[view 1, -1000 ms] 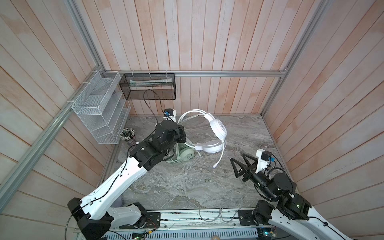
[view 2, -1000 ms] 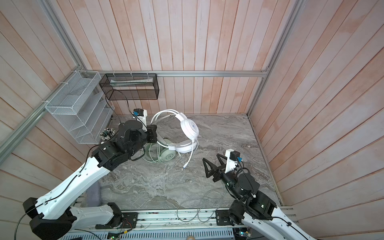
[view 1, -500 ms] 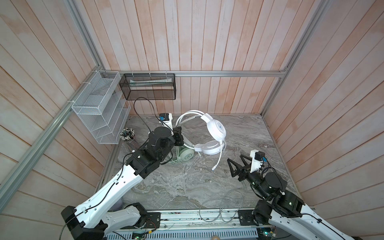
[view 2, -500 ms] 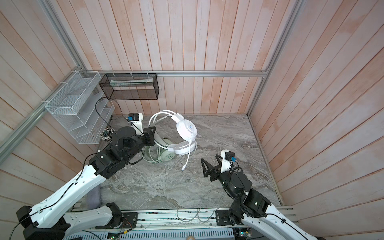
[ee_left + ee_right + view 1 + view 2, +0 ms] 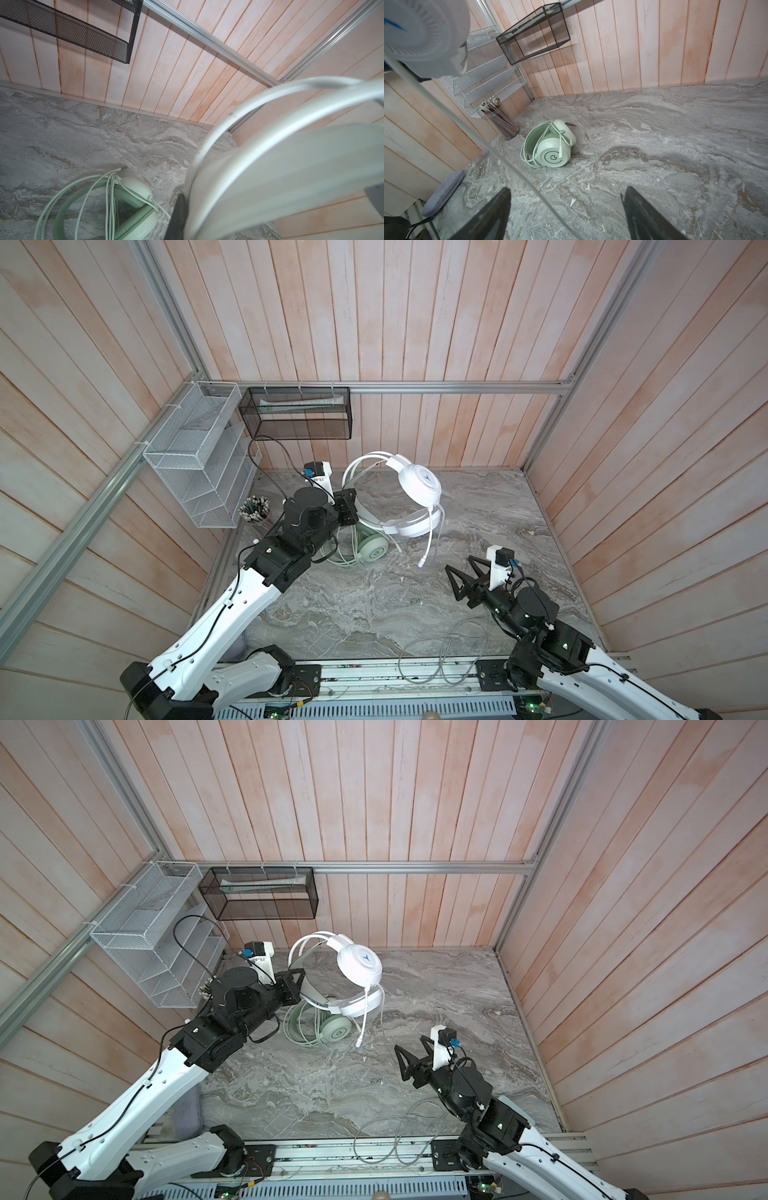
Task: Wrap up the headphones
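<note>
**White headset lifted, green headset on the worktop**

The white headset (image 5: 417, 485) is clamped by its headband in the closed left gripper (image 5: 348, 506) and is held clear of the worktop (image 5: 490, 506), with its mic boom hanging down. The green headset (image 5: 374, 549) is seen lying just below it on the worktop, its cable looped about it. The right gripper (image 5: 458, 564) is spread wide and empty, well apart from both headsets, near a looped grey cable (image 5: 440, 649).

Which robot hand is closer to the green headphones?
Left. The left gripper, shut on the white headset by its band, is right beside the green headphones. The right gripper, open and empty, is far off toward the front.
</note>
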Robot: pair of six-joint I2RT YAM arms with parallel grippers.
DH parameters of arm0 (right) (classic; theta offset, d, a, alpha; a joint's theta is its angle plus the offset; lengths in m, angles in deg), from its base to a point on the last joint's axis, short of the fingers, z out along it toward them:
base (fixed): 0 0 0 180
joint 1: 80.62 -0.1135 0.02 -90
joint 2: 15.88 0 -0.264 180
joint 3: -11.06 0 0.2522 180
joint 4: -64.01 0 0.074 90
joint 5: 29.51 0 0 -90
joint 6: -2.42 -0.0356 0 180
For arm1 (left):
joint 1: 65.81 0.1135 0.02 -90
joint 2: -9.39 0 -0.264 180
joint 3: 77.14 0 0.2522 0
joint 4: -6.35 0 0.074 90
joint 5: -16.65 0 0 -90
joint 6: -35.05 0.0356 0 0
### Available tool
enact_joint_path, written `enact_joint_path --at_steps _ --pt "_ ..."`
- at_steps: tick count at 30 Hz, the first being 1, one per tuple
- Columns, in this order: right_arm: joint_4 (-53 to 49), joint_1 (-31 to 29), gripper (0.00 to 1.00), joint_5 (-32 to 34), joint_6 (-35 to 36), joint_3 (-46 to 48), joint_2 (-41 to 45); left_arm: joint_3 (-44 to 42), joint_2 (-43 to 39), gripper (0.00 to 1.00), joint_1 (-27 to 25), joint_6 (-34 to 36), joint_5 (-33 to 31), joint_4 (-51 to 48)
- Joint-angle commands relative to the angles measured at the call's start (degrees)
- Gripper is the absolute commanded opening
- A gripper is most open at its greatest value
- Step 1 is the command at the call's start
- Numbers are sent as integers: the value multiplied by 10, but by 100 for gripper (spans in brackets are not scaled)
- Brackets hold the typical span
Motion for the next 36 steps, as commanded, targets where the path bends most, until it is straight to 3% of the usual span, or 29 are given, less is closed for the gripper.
enact_joint_path --at_steps 1,7,10,18,27,36 --pt "60 -3 86 -24 14 20 -13 10 1 0 3 -33 32 22" --pt "139 -3 81 -38 43 46 -83 8 1 0 13 -33 45 24" --pt "157 -3 78 -2 64 55 -106 8 2 0 28 -40 60 24" --pt "231 -2 79 4 71 116 -94 7 24 0 96 -91 138 19" --pt "289 -1 80 26 88 142 -127 3 32 0 101 -85 127 23" --pt "403 11 79 61 106 163 -249 2 30 0 103 -82 127 24"
